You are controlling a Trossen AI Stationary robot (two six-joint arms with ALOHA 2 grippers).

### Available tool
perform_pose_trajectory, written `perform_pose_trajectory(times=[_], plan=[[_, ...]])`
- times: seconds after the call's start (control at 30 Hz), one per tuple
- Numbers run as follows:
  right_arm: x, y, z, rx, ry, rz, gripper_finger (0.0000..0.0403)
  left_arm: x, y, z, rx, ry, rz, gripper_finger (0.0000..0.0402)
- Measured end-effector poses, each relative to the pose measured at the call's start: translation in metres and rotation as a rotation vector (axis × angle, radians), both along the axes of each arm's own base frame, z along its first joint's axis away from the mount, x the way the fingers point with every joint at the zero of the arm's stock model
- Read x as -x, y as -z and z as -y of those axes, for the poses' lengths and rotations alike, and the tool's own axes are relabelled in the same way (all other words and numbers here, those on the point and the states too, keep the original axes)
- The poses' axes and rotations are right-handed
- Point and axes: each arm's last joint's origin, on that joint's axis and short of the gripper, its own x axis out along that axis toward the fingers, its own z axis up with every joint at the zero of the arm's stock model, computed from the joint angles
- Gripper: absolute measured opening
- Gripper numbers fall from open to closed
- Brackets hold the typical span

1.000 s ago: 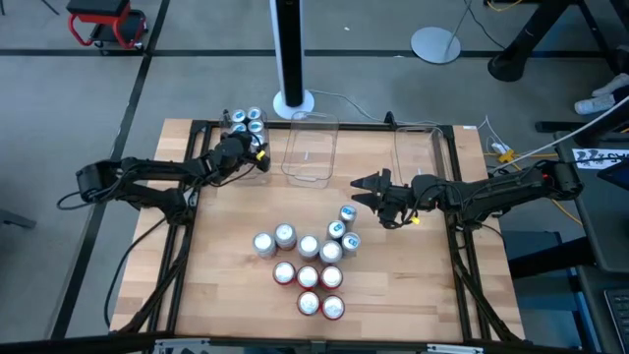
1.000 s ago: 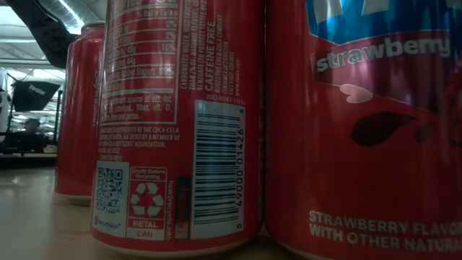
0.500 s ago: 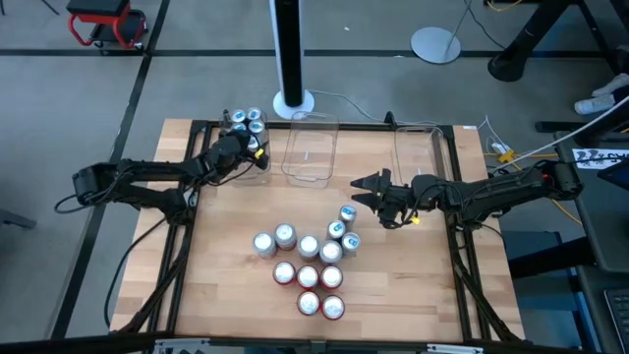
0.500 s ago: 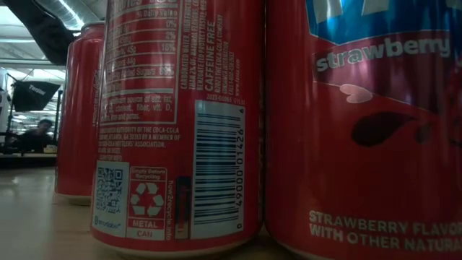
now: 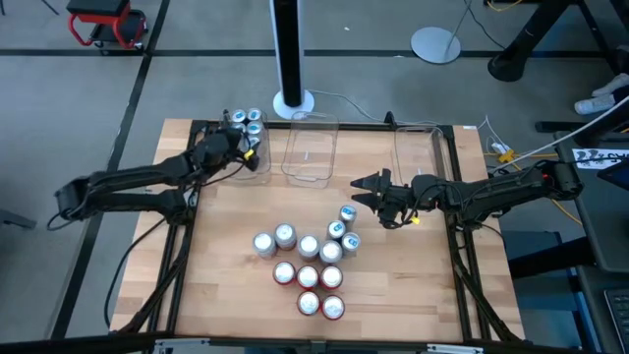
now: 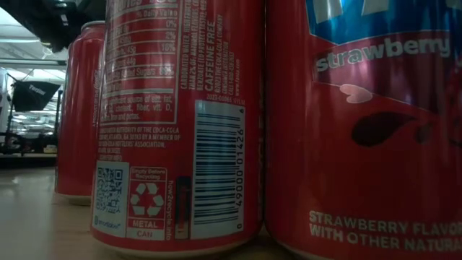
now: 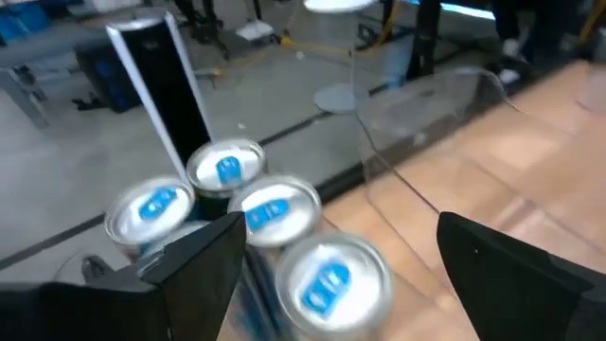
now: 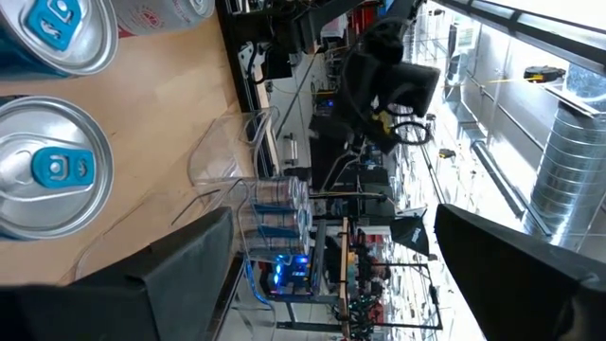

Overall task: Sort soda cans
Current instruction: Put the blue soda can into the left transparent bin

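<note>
Since a second ago the left gripper (image 5: 218, 149) has drawn back from the far-left tub (image 5: 248, 147), fingers spread and empty over its blue-tabbed cans (image 7: 270, 210). By my reckoning that tub is the only sorting done. Two more tubs (image 5: 311, 149) along the table's (image 5: 226, 285) far edge hold nothing. About a dozen cans (image 5: 309, 267) cluster mid-table. Near them the right gripper (image 5: 366, 189) hovers, fingers apart, empty.
</note>
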Motion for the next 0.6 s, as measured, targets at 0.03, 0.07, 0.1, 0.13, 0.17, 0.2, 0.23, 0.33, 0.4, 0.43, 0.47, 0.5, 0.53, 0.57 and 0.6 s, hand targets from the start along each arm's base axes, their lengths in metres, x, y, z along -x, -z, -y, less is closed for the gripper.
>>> perform_pose_trajectory(times=[0.03,0.07,0.1,0.13,0.17,0.2,0.23,0.33,0.4,0.43,0.47,0.5,0.53,0.57,0.6], plan=[[0.0,0.0,0.0,-0.001,0.0,0.0,0.0366,0.001,-0.002,0.003,0.016,0.007,-0.009,0.0335],[0.0,0.0,0.0,-0.001,0.0,0.001,0.0366,0.003,-0.002,0.006,0.038,0.01,-0.02,0.0335],[0.0,0.0,0.0,-0.002,0.0,0.001,0.0366,0.005,-0.002,0.008,0.056,0.013,-0.032,0.0333],[0.0,0.0,0.0,-0.002,0.0,0.001,0.0366,0.006,-0.001,0.011,0.076,0.014,-0.039,0.0331],[0.0,0.0,0.0,-0.002,0.0,0.001,0.0366,0.007,0.0,0.013,0.093,0.016,-0.052,0.0329],[0.0,0.0,0.0,-0.002,0.0,0.001,0.0366,0.008,0.002,0.014,0.11,0.015,-0.066,0.0325],[0.0,0.0,0.0,-0.002,0.0,0.001,0.0366,0.008,0.004,0.015,0.126,0.012,-0.078,0.0321],[0.0,0.0,0.0,-0.002,0.0,0.001,0.0366,0.008,0.009,0.015,0.154,0.001,-0.105,0.0308],[0.0,0.0,0.0,-0.002,0.0,0.001,0.0366,0.007,0.01,0.014,0.156,0.002,-0.11,0.0298],[0.0,0.0,0.0,-0.002,0.0,0.001,0.0366,0.006,0.01,0.015,0.155,0.01,-0.11,0.0294],[0.0,0.0,0.0,-0.002,0.0,0.001,0.0366,0.006,0.01,0.015,0.156,0.026,-0.109,0.0291],[0.0,0.0,0.0,-0.002,0.0,0.001,0.0366,0.004,0.009,0.017,0.157,0.052,-0.104,0.0288],[0.0,0.0,0.0,-0.002,0.0,0.001,0.0366,0.003,0.008,0.018,0.155,0.083,-0.099,0.0286],[0.0,0.0,0.0,-0.002,0.0,0.002,0.0366,0.001,0.007,0.019,0.153,0.113,-0.085,0.0285],[0.0,0.0,0.0,-0.002,0.0,0.001,0.0366,0.0,0.005,0.021,0.146,0.144,-0.067,0.0285]])
